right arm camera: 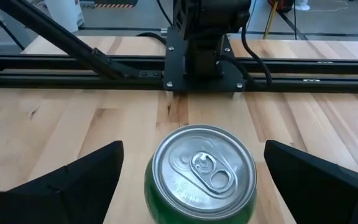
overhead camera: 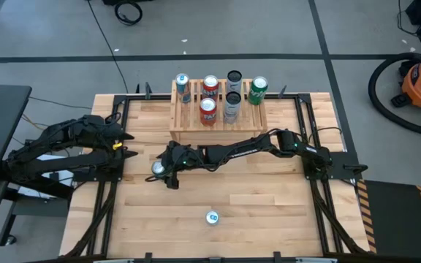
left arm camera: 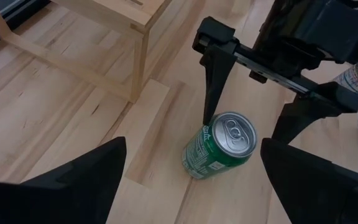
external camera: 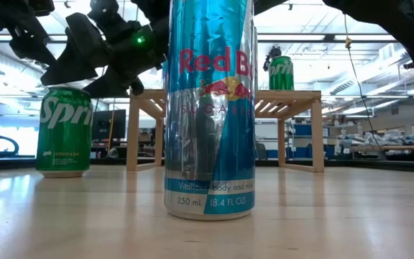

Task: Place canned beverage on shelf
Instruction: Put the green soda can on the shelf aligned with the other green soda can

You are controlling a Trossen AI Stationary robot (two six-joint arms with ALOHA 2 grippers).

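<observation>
A green Sprite can (overhead camera: 157,169) stands upright on the table left of centre; it also shows in the right wrist view (right arm camera: 201,177), the left wrist view (left arm camera: 221,146) and the low view (external camera: 63,132). My right gripper (overhead camera: 167,171) is open, reaching down from the table's right, with one finger (right arm camera: 82,171) on each side of the can's top; gaps show on both sides. My left gripper (overhead camera: 129,144) is open and empty at the table's left. The light wooden shelf (overhead camera: 218,123) stands at the far middle and holds several cans. A blue-silver Red Bull can (overhead camera: 212,217) stands near the front edge.
The shelf's cans include a blue one (overhead camera: 182,88), red ones (overhead camera: 210,85) and a green one (overhead camera: 258,89). Black rails (overhead camera: 309,124) run along the table's sides. My right arm reaches across between the shelf and the Red Bull can (external camera: 208,108).
</observation>
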